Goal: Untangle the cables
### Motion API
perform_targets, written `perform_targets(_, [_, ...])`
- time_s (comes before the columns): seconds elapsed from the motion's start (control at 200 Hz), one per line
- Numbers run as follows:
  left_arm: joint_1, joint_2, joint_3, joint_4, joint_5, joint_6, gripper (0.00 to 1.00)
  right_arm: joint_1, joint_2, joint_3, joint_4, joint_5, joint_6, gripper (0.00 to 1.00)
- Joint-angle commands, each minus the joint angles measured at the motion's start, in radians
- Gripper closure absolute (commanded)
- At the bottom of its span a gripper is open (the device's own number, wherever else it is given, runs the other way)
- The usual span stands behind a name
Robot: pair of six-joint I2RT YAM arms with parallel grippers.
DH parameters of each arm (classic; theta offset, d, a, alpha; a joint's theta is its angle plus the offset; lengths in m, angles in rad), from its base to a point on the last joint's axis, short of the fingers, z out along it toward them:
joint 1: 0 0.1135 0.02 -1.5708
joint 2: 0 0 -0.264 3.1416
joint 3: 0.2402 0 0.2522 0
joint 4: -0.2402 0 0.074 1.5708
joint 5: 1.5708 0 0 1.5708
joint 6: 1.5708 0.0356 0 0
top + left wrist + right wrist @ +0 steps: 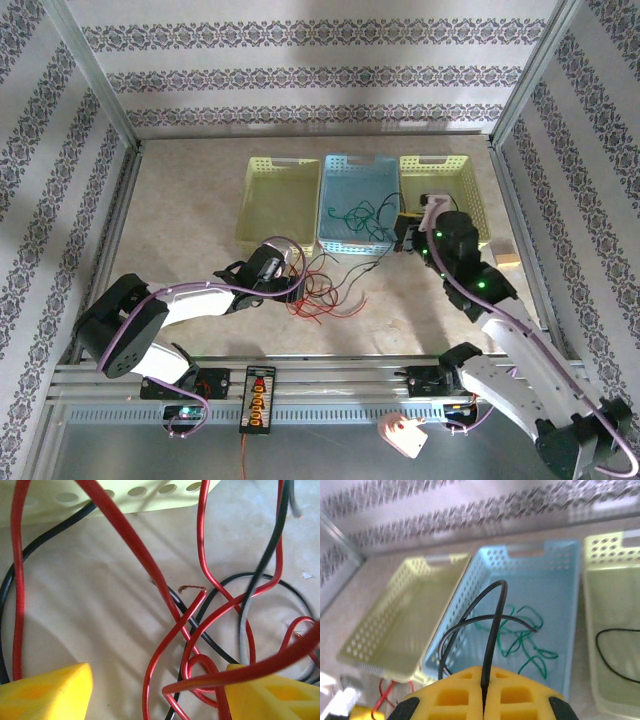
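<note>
Three baskets line the far side of the counter [190,230]: the green cable [352,212] lies loose inside the middle blue basket [358,160], while the red cable [315,295] sprawls in loops on the counter before the left yellow basket [283,205], crossed by the black cable [494,625]. Left jaws stand wide apart, low over those red loops. Right jaws are pressed together on the black cable, near the right yellow basket [440,185].
</note>
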Motion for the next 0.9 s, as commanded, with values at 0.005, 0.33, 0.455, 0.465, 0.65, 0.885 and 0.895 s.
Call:
perform_targets(0.005, [-0.022,0.006,0.004,0.039,0.01,-0.007,0.3,-0.078,-0.041,-0.017,0.053,-0.09,0.104,1.0])
perform_targets(0.33, [-0.027,-0.078,-0.009,0.1,0.153,0.032,0.2,-0.139,-0.031,-0.033,0.081,-0.306,0.163,1.0])
perform_targets(0.455, [-0.027,-0.144,0.007,0.085,0.207,0.051,0.17,-0.138,0.009,-0.051,0.132,-0.448,0.2,1.0])
perform_targets(0.465, [-0.027,-0.15,0.01,0.081,0.206,0.053,0.17,-0.138,0.013,-0.051,0.137,-0.463,0.203,1.0])
perform_targets(0.65, [-0.027,-0.196,0.031,0.062,0.182,0.071,0.15,-0.132,0.074,-0.023,0.242,-0.67,0.262,1.0])
perform_targets(0.885, [-0.027,-0.171,0.044,0.069,0.186,0.066,0.15,-0.132,0.127,0.093,0.36,-0.888,0.371,1.0])
perform_targets(0.895, [-0.027,-0.169,0.043,0.071,0.186,0.065,0.15,-0.133,0.129,0.1,0.36,-0.896,0.373,1.0])
